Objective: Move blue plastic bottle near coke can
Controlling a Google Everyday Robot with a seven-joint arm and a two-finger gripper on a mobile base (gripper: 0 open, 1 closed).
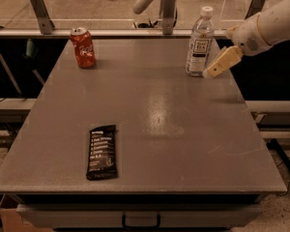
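Note:
The blue plastic bottle [200, 42] stands upright at the table's far right; it is clear with a white cap and a white label with a dark square. The red coke can [83, 48] stands upright at the far left. My gripper [213, 70] reaches in from the right, and its tan tip sits just right of the bottle's lower half, close to it or touching it. The gripper holds nothing that I can see.
A flat black snack bar wrapper [102, 152] lies on the grey table [159, 129] near the front left. A metal rail with posts [167, 6] runs behind the far edge. The table's right edge is just below the arm.

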